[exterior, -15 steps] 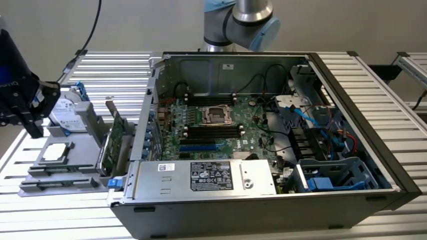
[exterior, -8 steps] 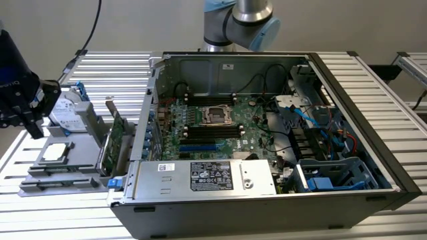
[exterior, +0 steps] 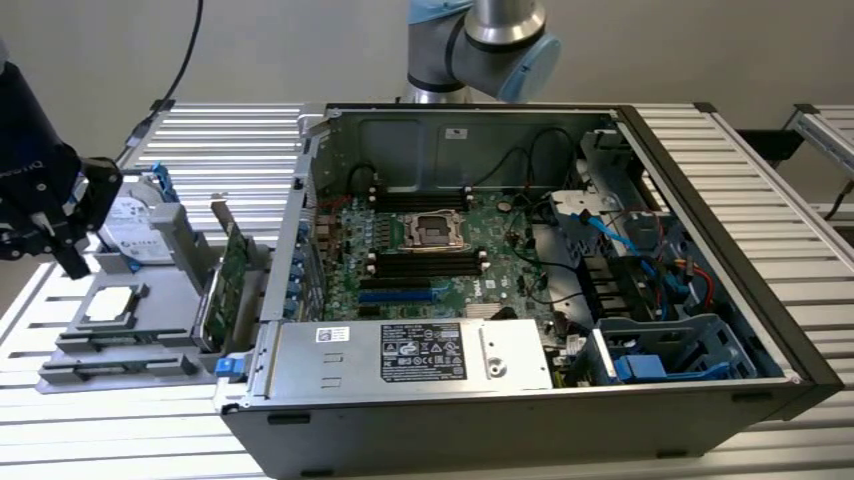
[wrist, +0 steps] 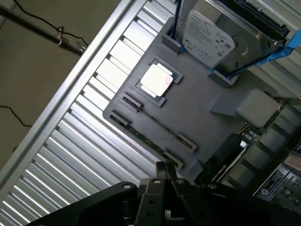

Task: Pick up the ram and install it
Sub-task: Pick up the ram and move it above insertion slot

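End effector (wrist: 164, 168), fingers together, hangs near the ram (wrist: 143, 138) in its holder (exterior: 158, 305). Exterior view: drive (exterior: 134, 225) at the holder's twelve o'clock, card (exterior: 230, 290) and case (exterior: 534, 440) at three.

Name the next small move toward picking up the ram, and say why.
Probably open the fingers. The gripper is shut and hovers over the gray tray, near the ram, which lies in its holder, not yet grasped.

One hard drive (wrist: 209, 35), one processor (wrist: 156, 81), one case (exterior: 400, 130).
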`<state>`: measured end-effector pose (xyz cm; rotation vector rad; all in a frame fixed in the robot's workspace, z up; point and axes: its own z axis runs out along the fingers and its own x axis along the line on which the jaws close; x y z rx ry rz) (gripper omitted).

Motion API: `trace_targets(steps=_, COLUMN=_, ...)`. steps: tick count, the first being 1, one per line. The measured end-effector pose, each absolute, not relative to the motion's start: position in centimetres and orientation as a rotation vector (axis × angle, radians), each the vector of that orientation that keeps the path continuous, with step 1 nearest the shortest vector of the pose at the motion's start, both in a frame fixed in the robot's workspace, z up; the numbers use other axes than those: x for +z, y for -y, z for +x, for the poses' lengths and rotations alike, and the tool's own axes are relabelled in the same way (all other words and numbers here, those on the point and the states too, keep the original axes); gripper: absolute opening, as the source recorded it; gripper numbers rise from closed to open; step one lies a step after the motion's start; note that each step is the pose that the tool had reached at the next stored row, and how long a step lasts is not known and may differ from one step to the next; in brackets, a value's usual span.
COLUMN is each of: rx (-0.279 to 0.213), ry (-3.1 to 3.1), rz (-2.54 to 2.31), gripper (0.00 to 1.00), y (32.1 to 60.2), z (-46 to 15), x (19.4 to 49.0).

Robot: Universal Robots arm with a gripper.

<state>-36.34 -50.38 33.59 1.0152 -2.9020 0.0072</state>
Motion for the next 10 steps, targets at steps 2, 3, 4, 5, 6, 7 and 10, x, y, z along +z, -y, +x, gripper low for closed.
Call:
trace_targets(steps=2, rx=0.003, ry=2.884, rz=1.069, gripper=0.11, y=50.38, z=-36.35, x=33.49)
trace_targets(steps=3, rx=0.002, ry=2.875, rz=1.096, gripper=0.11, y=50.38, z=-36.34, x=33.43)
trace_targets(steps=4, rx=0.000, ry=2.866, rz=1.122, gripper=0.11, y=50.38, z=-36.34, x=33.37)
trace_targets(steps=5, rx=-0.001, ry=2.856, rz=1.148, gripper=0.11, y=50.38, z=-36.34, x=33.31)
trace_targets(steps=6, rx=-0.002, ry=2.846, rz=1.174, gripper=0.11, y=50.38, z=-36.34, x=33.25)
trace_targets(steps=7, rx=-0.004, ry=2.836, rz=1.200, gripper=0.11, y=50.38, z=-36.34, x=33.19)
trace_targets(steps=10, rx=-0.010, ry=2.803, rz=1.279, gripper=0.11, y=50.38, z=-36.35, x=32.96)
